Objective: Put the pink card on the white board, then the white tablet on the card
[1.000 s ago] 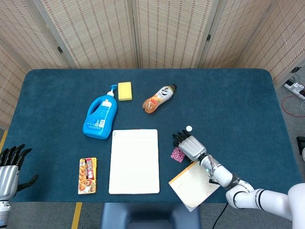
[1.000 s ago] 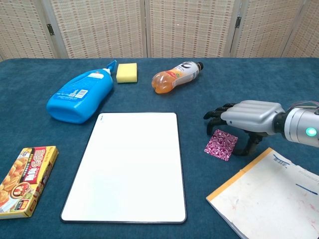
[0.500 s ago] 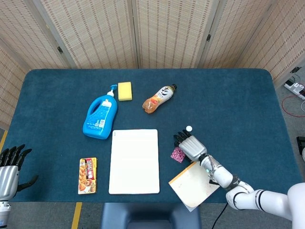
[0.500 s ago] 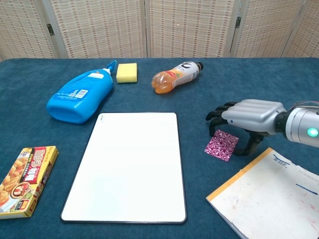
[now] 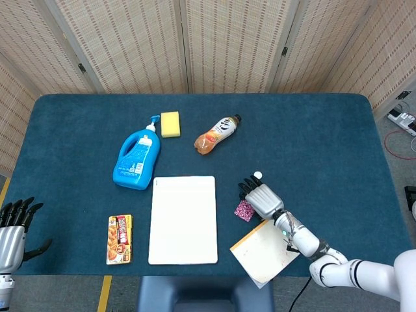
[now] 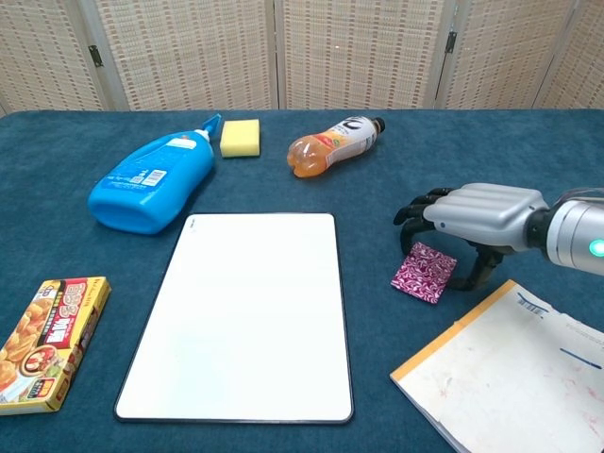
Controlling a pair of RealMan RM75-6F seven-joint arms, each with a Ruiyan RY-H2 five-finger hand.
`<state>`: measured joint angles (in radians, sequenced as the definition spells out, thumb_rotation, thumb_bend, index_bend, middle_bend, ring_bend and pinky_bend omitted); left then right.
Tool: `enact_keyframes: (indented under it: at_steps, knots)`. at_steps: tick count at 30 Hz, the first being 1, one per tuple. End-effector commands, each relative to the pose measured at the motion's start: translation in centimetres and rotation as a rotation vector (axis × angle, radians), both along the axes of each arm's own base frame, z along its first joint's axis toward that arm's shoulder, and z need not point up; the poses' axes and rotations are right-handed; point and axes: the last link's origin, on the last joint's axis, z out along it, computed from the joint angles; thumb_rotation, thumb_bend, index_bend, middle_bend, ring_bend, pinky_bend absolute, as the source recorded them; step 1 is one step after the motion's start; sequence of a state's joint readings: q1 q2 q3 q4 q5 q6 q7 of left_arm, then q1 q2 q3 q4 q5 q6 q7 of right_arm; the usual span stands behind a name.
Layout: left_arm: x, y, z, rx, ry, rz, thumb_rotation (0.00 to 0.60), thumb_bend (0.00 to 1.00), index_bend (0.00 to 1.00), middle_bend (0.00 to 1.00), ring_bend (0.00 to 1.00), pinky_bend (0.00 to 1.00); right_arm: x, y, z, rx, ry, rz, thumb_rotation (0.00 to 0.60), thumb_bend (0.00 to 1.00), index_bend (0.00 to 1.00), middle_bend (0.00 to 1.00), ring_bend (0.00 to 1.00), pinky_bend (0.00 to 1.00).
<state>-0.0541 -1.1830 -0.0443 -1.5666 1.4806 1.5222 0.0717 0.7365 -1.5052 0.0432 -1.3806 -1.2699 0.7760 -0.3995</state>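
- The pink card (image 6: 424,273) lies on the table (image 6: 472,151), just right of the white board (image 6: 245,311).
- The right hand (image 6: 472,222) has the card between thumb and fingers, fingers curled down and apart.
- The left hand (image 5: 12,224) idles open at the table edge.
- The card looks thin, light and flexible: pinch one raised edge.
- The white tablet (image 5: 258,175) is small and may roll.

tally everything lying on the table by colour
blue: 1, detergent bottle
yellow: 2, sponge, food box
orange: 1, drink bottle
white: 3, board, tablet, envelope
pink: 1, card
total: 8
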Motion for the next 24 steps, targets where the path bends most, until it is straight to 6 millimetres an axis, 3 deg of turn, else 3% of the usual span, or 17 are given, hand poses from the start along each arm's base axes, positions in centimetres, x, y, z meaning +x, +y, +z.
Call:
enact_keyframes:
  at_steps: [1,5,9,20,24]
  knots:
    - [0.0,0.0,0.0,0.001,0.0,0.0,0.6,0.24,0.2,0.11,0.09,0.0,0.3,-0.1,0.3,-0.008,-0.009,0.008,0.6,0.34,0.37,0.13,0.0,0.0]
    - [0.0,0.0,0.1,0.003,0.002,0.0,0.6,0.24,0.2,0.11,0.09,0.0,1.3,-0.2,0.8,-0.017,-0.033,0.024,0.6,0.34,0.37,0.13,0.0,0.0]
    - [0.2,0.1,0.1,0.003,0.005,-0.006,0.6,0.24,0.2,0.11,0.09,0.0,3.6,-0.3,0.3,0.002,-0.051,0.069,0.6,0.34,0.37,0.13,0.0,0.0]
    - [0.4,-0.2,0.3,0.006,0.009,-0.008,0.6,0.24,0.2,0.11,0.09,0.0,10.8,-0.4,-3.1,0.068,-0.087,0.18,0.6,0.34,0.37,0.13,0.0,0.0]
    - [0.2,-0.3,0.4,0.008,0.008,-0.002,0.6,0.24,0.2,0.11,0.09,0.0,12.4,-0.4,-4.5,0.084,-0.078,0.204,0.6,0.34,0.37,0.13,0.0,0.0]
